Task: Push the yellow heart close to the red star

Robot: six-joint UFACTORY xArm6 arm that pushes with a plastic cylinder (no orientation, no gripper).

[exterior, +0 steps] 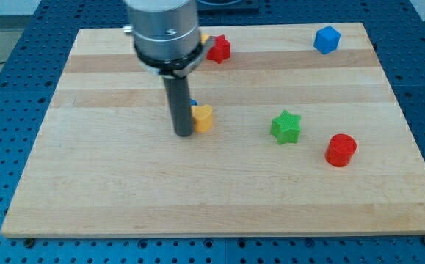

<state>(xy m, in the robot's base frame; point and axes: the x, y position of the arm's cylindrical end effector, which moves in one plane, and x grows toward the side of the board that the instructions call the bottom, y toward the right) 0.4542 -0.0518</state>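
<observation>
My tip touches the yellow block, grasping nothing; next push far toward the red star.

You have seven blocks showing on the board. Red: two, one star and one cylinder. Blue: two, one cube and one sliver, shape unreadable. Green: one star. Yellow: one block. Orange: one sliver, mostly hidden.
</observation>
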